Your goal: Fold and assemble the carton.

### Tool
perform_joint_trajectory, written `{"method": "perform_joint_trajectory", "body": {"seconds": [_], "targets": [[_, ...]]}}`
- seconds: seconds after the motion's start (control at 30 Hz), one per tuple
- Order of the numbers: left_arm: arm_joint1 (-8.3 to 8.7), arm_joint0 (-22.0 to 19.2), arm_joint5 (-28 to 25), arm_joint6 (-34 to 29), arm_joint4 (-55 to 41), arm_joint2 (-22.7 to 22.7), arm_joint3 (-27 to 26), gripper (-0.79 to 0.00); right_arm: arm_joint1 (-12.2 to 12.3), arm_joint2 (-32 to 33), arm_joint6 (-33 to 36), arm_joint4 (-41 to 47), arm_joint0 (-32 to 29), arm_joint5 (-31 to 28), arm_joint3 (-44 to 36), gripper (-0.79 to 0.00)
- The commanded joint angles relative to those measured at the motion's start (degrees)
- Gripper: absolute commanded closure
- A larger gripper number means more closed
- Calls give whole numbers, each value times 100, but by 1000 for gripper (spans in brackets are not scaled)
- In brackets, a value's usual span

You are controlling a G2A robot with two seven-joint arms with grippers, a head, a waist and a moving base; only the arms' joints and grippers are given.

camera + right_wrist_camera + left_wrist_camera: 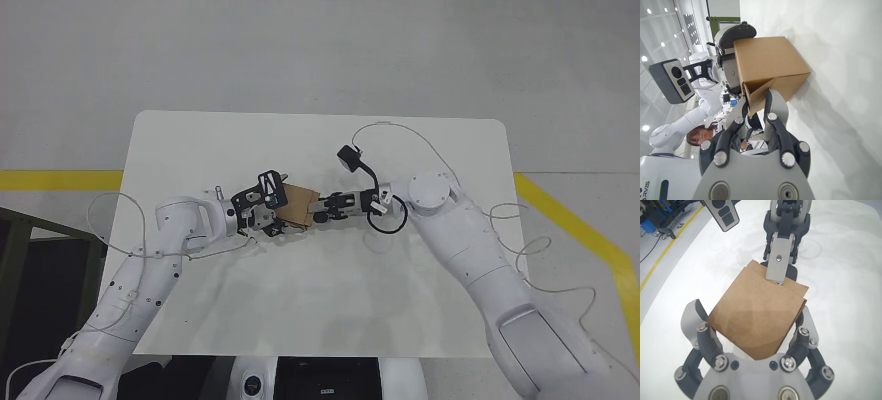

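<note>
Left pincer [751, 309] open around carton [761, 291], right pincer [756, 103] seemingly tight on its flap [758, 94].

White worktop [320, 310] is sitting on pale grey floor [300, 50]. Yellow floor stripe [60, 180] is running off at 9 o'clock of it, and a second stripe [580, 235] is slanting away at 4 o'clock. Dark rack [20, 260] is standing at 8 o'clock. Round ceiling lights [662, 44] are glowing over white shelving [651, 24], near a green frame [723, 19]. Blue bins [644, 228] are sitting by a black stand [666, 220].
</note>
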Motion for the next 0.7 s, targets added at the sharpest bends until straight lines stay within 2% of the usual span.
{"method": "perform_joint_trajectory", "body": {"seconds": [0.0,0.4,0.5,0.67], "targets": [[-1,-2,-4,4,-1,2,2,-785,0,12,9,16,16,-34,18,-179],[-3,-2,26,-29,3,4,29,-785,146,291,77,-5,-199,-45,-199,-265],[-4,-1,28,-30,4,5,26,-785,202,393,64,-56,-268,6,-333,-265],[-2,2,37,-34,5,-6,21,-785,290,548,39,-150,-380,94,-582,-203]]}}
